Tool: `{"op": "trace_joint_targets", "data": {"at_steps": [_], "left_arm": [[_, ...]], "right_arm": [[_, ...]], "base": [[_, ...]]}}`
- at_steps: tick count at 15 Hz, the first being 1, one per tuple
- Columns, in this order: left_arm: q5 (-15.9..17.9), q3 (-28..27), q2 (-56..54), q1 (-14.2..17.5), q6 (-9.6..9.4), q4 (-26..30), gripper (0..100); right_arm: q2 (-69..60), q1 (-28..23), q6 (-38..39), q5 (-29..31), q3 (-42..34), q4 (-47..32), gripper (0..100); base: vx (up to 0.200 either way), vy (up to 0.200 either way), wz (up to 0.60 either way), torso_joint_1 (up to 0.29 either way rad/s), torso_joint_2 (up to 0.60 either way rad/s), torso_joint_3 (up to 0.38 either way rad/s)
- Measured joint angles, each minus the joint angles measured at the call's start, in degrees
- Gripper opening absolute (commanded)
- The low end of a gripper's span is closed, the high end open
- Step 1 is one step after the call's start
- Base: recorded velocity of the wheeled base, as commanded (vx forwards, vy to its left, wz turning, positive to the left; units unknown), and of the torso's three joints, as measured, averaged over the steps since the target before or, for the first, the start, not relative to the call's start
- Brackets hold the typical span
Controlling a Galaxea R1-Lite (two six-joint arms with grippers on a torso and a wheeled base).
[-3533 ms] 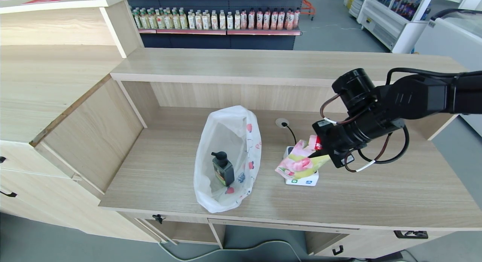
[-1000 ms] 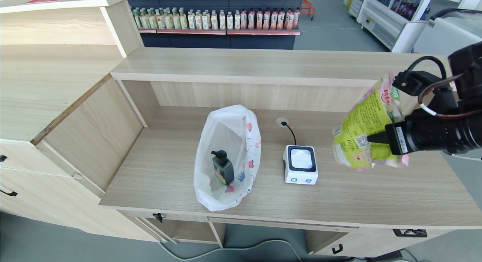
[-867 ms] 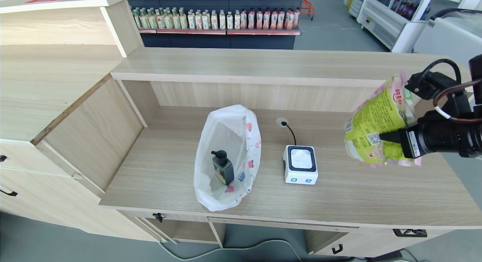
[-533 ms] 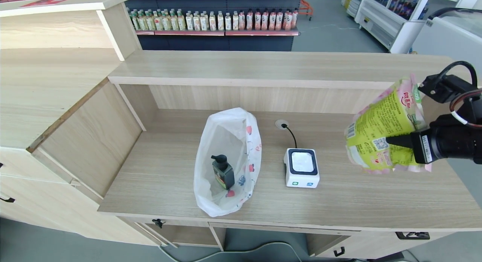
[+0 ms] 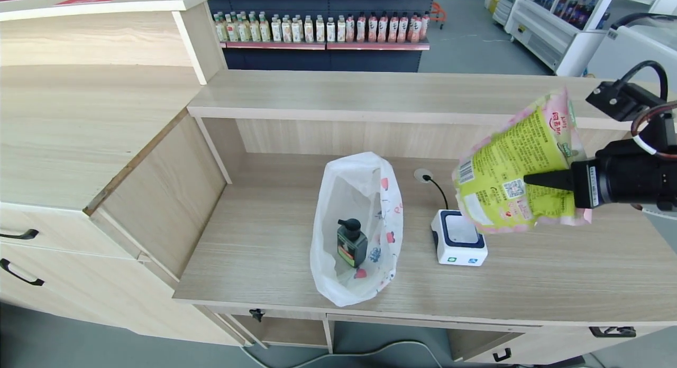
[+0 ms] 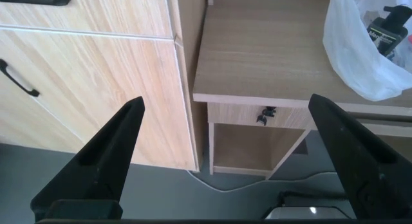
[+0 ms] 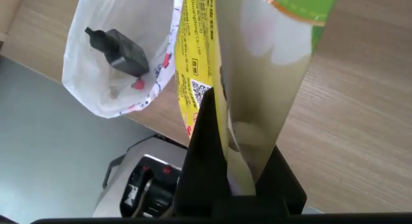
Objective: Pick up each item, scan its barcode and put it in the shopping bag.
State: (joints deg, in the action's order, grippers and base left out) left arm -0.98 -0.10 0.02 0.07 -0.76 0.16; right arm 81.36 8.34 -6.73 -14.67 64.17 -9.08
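The right end effector clamps the pouch, at 2 o'clock from the scanner; the left end effector gapes wide.

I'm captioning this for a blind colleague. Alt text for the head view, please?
The right gripper holds a yellow-green snack pouch above a wooden counter, near a white barcode scanner. Left of the scanner, an open shopping bag contains a dark pump bottle.

The desk looks matt wood-grain, the shopping bag thin translucent plastic, the pouch glossy crinkled film.
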Motion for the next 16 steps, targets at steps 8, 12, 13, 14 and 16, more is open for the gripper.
{"op": "trace_joint_targets", "data": {"at_steps": [8,12,13,14,16], "left_arm": [[-0.02,0.00,0.00,-0.02,-0.02,0.02,100],[0.00,0.00,0.00,0.02,0.00,0.02,100],[0.00,0.00,0.00,-0.05,-0.02,0.02,100],[0.00,0.00,0.00,-0.02,-0.02,0.02,100],[0.00,0.00,0.00,0.02,0.00,0.02,100]], "right_arm": [[13.70,1.06,-2.51,-13.89,3.55,20.30,0],[23.36,4.56,-3.08,-17.46,4.68,28.40,0],[26.16,5.88,-3.15,-17.41,5.51,29.90,0],[28.70,7.03,-3.21,-17.25,6.66,30.73,0],[33.35,9.83,-3.06,-16.99,10.22,31.39,0]], "base": [[0.000,0.000,0.00,0.000,0.00,0.000],[0.000,0.000,0.00,0.000,0.00,0.000],[0.000,0.000,0.00,0.000,0.00,0.000],[0.000,0.000,0.00,0.000,0.00,0.000],[0.000,0.000,0.00,0.000,0.00,0.000]]}}
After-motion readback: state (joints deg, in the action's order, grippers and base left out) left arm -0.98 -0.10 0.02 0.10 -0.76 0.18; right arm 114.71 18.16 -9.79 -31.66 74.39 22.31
